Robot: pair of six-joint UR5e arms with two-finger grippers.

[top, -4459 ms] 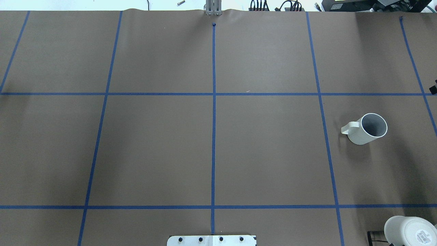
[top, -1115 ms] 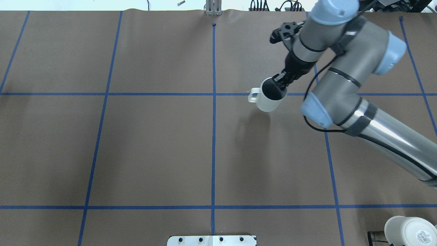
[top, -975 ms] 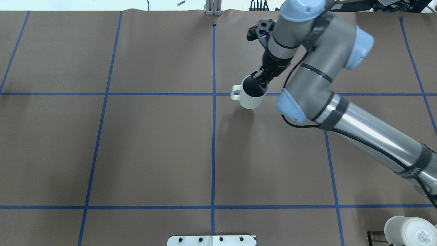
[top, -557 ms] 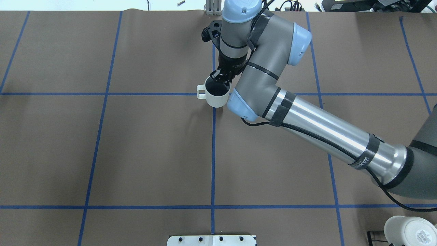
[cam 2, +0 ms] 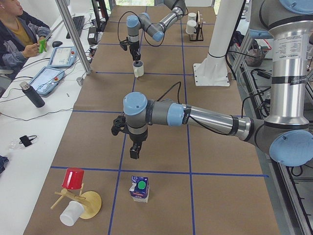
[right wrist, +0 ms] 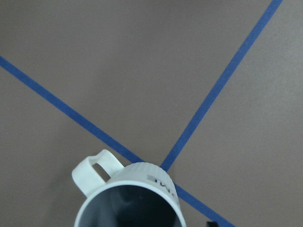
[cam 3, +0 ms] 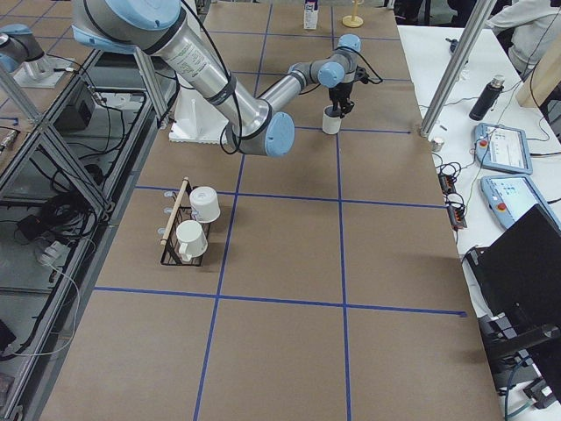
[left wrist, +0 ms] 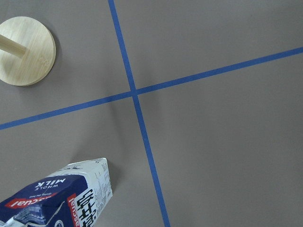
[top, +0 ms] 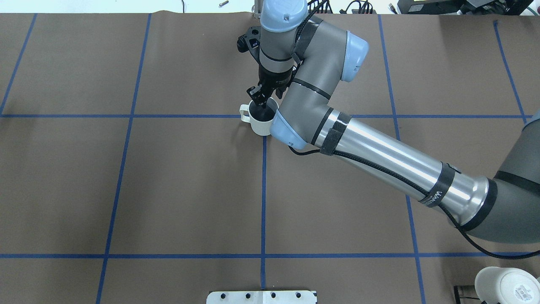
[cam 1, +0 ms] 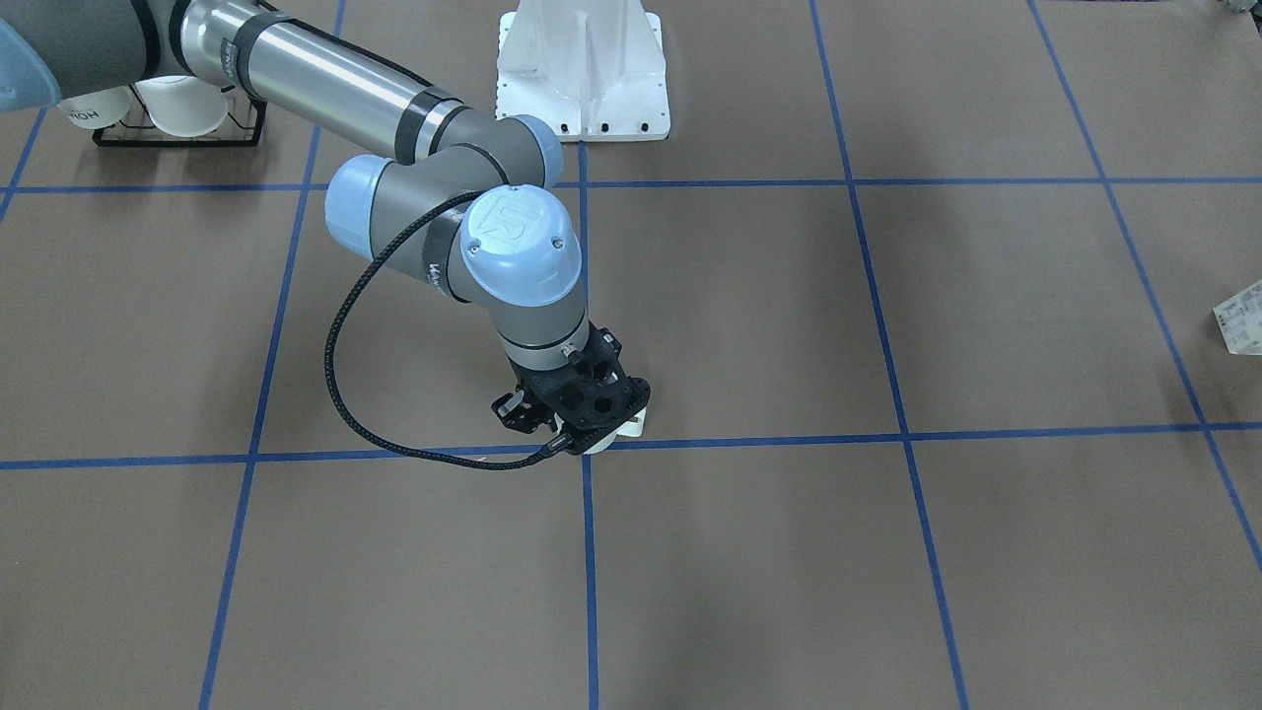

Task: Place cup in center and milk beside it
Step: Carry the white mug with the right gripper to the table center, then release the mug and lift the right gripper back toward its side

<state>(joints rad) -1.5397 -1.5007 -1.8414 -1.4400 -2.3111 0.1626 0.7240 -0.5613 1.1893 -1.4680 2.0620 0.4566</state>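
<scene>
Cup [top: 261, 128] is upright directly beneath the right gripper [top: 261, 105], whose fingers are letting go of its rim, tape crossing [right wrist: 169, 158] just below.

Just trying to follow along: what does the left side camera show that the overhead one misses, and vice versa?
Only the side view: the milk, the left hand hovering near it, and a seated person. Only the overhead: a clear look into the cup as the right hand lets go of its rim. Both: that cup where the blue tape lines cross.
</scene>
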